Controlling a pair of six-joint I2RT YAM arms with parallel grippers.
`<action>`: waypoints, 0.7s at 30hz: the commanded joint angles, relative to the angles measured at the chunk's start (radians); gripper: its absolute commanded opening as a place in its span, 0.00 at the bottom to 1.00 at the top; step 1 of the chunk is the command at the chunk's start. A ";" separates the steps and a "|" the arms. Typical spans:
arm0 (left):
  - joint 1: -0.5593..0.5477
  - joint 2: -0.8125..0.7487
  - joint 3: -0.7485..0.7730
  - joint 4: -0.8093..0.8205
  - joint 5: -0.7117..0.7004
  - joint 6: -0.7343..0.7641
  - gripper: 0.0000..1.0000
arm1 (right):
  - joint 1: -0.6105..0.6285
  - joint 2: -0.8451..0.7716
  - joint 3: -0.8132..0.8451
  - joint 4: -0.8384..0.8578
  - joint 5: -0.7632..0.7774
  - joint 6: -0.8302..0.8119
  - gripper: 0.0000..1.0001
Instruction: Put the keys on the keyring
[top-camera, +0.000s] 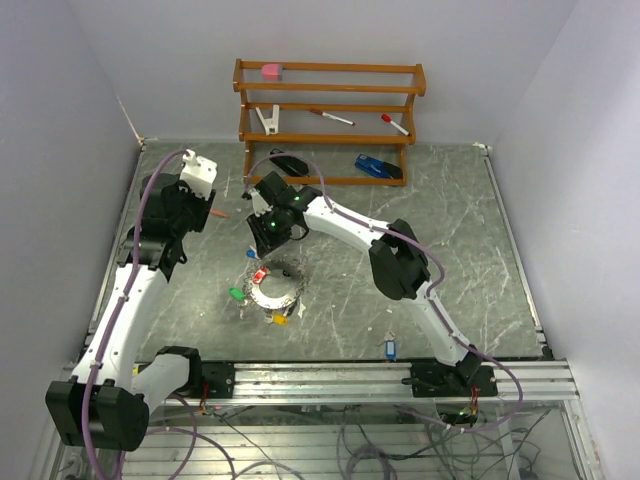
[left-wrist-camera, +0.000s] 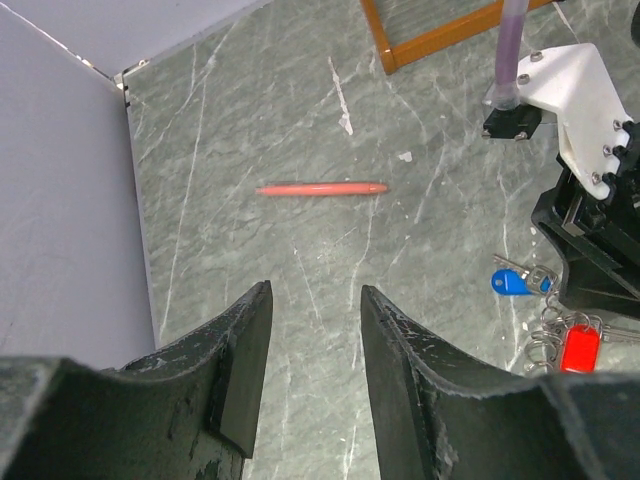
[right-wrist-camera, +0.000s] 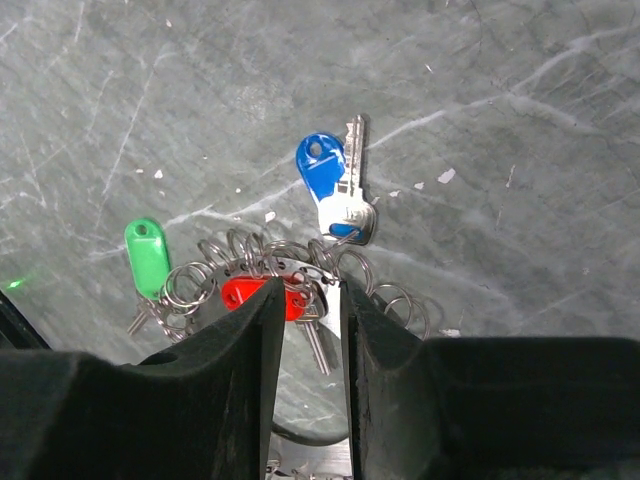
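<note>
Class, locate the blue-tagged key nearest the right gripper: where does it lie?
In the right wrist view, the blue-tagged key lies on the table beyond the right gripper, at the far edge of the keyring.

Fingers (right-wrist-camera: 240, 360) hover over the keyring (right-wrist-camera: 250, 262) — blue-tagged key (right-wrist-camera: 335, 190) beside.

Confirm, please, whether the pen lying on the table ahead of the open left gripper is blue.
No: the pen is pinkish red, not blue, as the left wrist view shows. It does lie on the table ahead of the open left gripper.
</note>
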 joint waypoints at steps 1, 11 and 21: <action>0.009 -0.025 -0.011 0.035 0.016 0.004 0.51 | -0.006 0.016 -0.017 0.026 -0.006 -0.031 0.28; 0.020 -0.029 -0.024 0.048 0.023 -0.002 0.51 | 0.005 0.047 -0.028 0.067 -0.024 -0.053 0.28; 0.029 -0.034 -0.034 0.059 0.024 -0.008 0.51 | 0.028 0.050 -0.054 0.092 -0.034 -0.048 0.07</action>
